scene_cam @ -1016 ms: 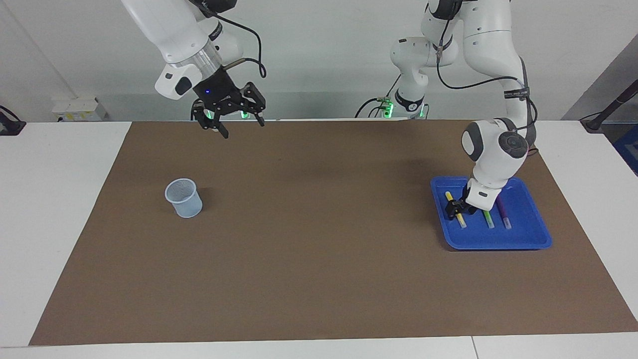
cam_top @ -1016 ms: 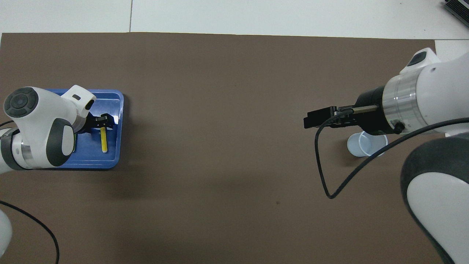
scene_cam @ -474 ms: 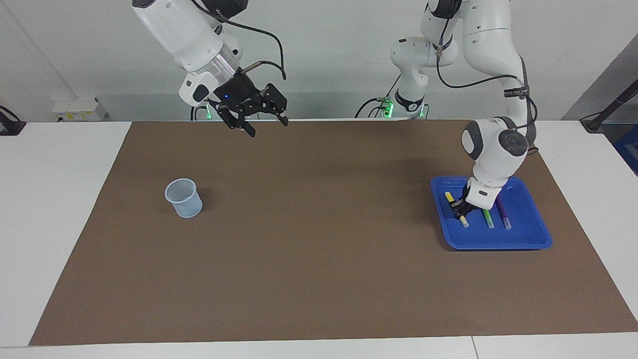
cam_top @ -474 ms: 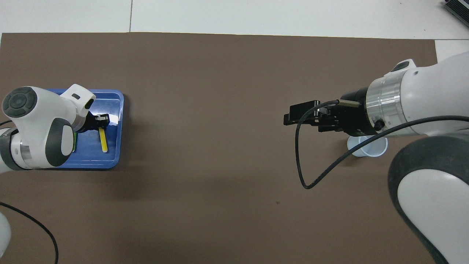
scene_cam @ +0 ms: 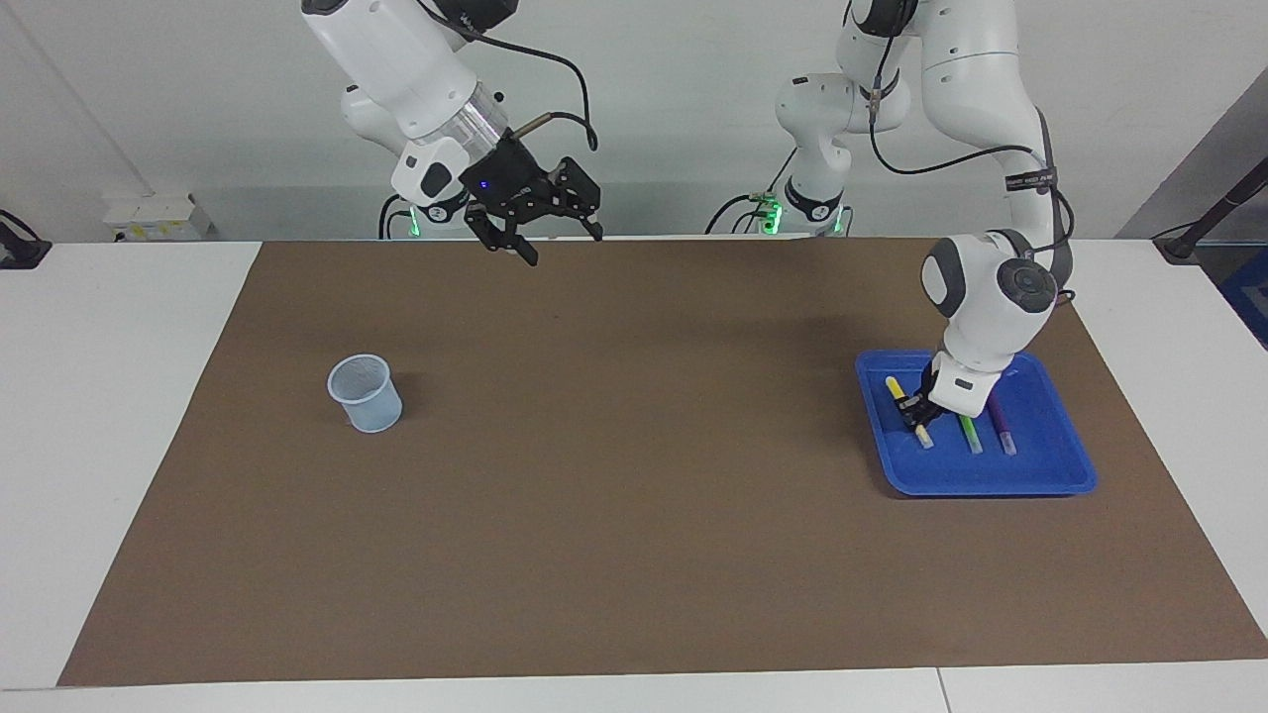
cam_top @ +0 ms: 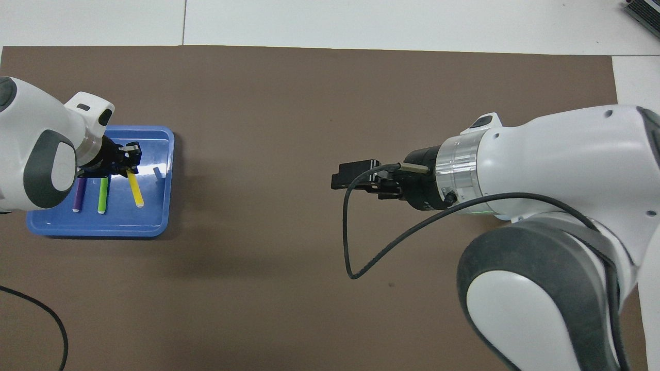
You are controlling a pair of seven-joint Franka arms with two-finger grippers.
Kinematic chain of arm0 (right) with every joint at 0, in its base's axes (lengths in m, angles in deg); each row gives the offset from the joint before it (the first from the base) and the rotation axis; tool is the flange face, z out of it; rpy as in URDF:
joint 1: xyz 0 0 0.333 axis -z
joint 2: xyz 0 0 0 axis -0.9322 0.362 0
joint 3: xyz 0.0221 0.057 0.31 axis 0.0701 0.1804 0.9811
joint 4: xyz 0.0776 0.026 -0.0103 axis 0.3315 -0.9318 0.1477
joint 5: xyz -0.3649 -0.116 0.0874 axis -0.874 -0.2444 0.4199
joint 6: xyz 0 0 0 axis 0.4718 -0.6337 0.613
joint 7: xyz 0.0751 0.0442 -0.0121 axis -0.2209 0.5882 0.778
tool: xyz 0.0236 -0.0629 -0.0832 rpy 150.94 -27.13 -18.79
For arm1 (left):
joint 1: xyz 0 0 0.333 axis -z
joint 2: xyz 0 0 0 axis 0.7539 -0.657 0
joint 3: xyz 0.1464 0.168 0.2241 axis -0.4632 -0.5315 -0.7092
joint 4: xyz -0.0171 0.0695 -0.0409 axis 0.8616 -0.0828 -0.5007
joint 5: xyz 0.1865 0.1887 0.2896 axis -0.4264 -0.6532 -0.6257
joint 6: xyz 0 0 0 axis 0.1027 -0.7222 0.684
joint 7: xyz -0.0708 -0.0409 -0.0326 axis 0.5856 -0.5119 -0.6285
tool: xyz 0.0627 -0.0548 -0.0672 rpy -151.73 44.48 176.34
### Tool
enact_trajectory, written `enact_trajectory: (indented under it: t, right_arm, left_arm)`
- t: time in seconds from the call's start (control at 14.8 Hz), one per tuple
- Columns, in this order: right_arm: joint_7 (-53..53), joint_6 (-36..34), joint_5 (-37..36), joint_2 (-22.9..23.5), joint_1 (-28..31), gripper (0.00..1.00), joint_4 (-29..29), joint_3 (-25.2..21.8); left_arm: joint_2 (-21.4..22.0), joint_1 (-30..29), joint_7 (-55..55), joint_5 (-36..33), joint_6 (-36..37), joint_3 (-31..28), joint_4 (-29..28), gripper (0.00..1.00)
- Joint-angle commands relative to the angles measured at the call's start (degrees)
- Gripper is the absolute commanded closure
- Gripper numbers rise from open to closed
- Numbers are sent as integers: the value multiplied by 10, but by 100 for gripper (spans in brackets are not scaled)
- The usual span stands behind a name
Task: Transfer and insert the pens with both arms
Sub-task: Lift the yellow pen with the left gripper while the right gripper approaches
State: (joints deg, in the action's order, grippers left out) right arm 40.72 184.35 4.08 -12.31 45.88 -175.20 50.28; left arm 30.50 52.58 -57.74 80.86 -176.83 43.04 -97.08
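Pens in a blue tray (scene_cam: 1050, 473) near the mat's edge at the left arm's end, yellow pen (scene_cam: 907, 409) clamped by the left gripper (scene_cam: 917, 408), green pen (scene_cam: 970, 434) and purple pen (scene_cam: 1003, 432) below, right gripper (scene_cam: 561, 242) spread wide over the brown mat (scene_cam: 634, 515), pale cup (scene_cam: 366, 393) toward the right arm's end.

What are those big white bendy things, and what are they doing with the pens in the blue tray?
Those are two robot arms. Each ends in a black pinching tool. One picture looks at them from across the table; the other looks down from above their own end, so sides swap.

On the brown mat sit a blue tray and a small pale cup. In the tray lie two pens: green pen and purple pen.

The left tool is raised above the tray, pinched shut on the yellow pen. The right tool hangs open in the air over the mat, holding nothing.
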Motion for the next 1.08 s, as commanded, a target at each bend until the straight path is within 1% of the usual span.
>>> enact_trajectory:
  t: [0.0, 0.14, 0.27, 0.41, 0.47, 0.54, 0.68, 0.75, 1.02]
  right_arm:
    - [0, 27, 51, -17, 0, 0, -34, -1]
    - [3, 28, 71, -17, 0, 0, -39, -1]
    - [17, 56, 84, -10, -1, 0, -47, -1]
    - [31, 100, 108, 6, -28, 0, -55, 0]
    - [39, 129, 118, 14, -35, 0, -56, 0]
    - [48, 144, 135, 23, -46, 0, -56, 0]
    - [95, 167, 201, 35, -50, 0, -56, 0]
    - [110, 175, 221, 40, -50, 0, -56, 0]
    - [130, 205, 237, 60, -63, 0, -55, 1]
  left_arm:
    - [39, 11, -82, 42, 66, -4, 5, 100]
    - [61, 31, -151, 58, 105, -2, 5, 100]
    - [76, 60, -235, 93, 125, -1, 4, 100]
    - [90, 91, -326, 128, 142, -1, 4, 100]
    - [91, 109, -366, 141, 142, -1, 4, 100]
    - [96, 125, -404, 158, 142, -1, 4, 100]
    - [104, 148, -477, 180, 143, -1, 3, 100]
    - [106, 159, -509, 190, 142, -1, 3, 100]
    - [131, 171, -571, 239, 133, 5, 4, 100]
